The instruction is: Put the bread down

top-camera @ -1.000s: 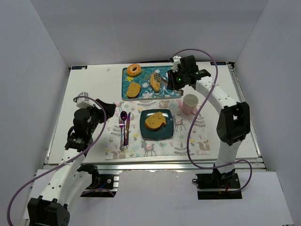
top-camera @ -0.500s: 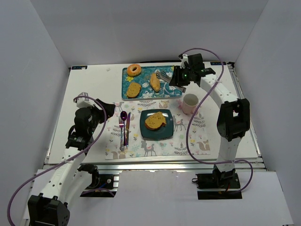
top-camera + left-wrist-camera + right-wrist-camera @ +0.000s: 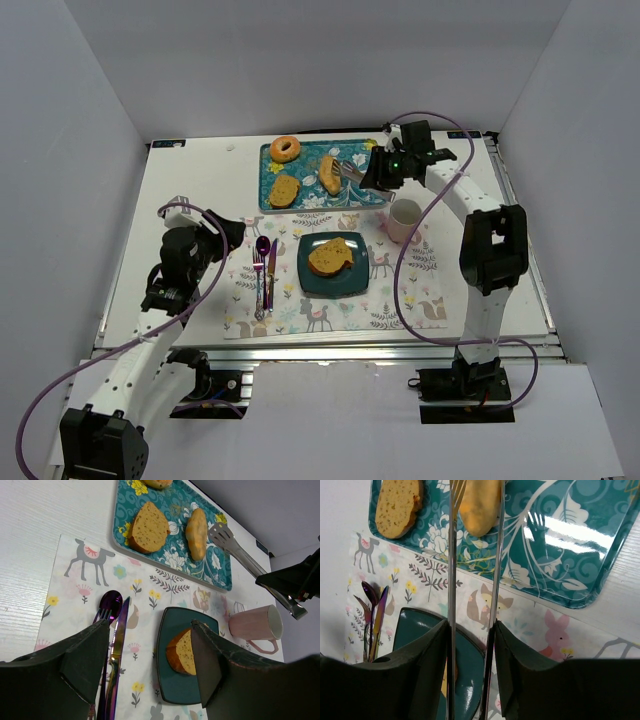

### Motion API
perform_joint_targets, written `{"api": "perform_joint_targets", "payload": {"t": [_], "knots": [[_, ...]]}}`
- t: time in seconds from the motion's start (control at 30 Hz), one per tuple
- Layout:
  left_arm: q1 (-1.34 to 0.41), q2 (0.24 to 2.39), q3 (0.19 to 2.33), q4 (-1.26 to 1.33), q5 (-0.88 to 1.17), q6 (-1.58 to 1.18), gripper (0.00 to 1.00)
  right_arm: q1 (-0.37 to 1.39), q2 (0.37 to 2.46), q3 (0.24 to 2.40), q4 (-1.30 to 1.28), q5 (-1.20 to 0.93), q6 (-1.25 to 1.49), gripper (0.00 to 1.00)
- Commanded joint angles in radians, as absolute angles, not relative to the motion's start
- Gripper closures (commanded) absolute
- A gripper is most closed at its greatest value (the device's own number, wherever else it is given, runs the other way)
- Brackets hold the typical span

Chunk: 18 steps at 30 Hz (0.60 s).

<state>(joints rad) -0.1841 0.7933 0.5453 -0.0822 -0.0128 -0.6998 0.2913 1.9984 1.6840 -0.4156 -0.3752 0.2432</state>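
A teal tray [image 3: 365, 190] at the back holds a bagel [image 3: 286, 148], a bread slice [image 3: 285, 190] and a long roll [image 3: 329, 175]. My right gripper [image 3: 372, 172] is shut on metal tongs [image 3: 345, 167]. In the right wrist view the tongs' two arms [image 3: 451, 580] straddle the roll [image 3: 480, 505], with the slice [image 3: 397, 505] to their left. I cannot tell whether they touch it. A dark teal plate [image 3: 358, 285] on the placemat carries another bread slice [image 3: 330, 256]. My left gripper [image 3: 150, 665] is open and empty above the placemat's left edge.
A pink mug [image 3: 405, 218] stands right of the plate, close under my right arm. A purple fork, spoon and knife [image 3: 263, 270] lie left of the plate on the patterned placemat [image 3: 330, 315]. White walls enclose the table.
My right wrist has swung a little to the back right while the tongs' tips stay by the roll. The left arm has barely moved.
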Motion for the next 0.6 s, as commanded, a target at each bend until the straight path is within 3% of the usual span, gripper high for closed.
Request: {"api": "perform_joint_targets", "payload": {"t": [0.0,0.57], "knots": [[-0.178,0.793,0.58,-0.074,-0.026,-0.698,0.25,0.278,1.991,1.677,-0.376,-0.403,0.262,0.54],[-0.178,0.827,0.598,-0.075,-0.028,-0.692,0.25,0.276,2.005,1.615,-0.348,-0.494,0.308,0.52]]}}
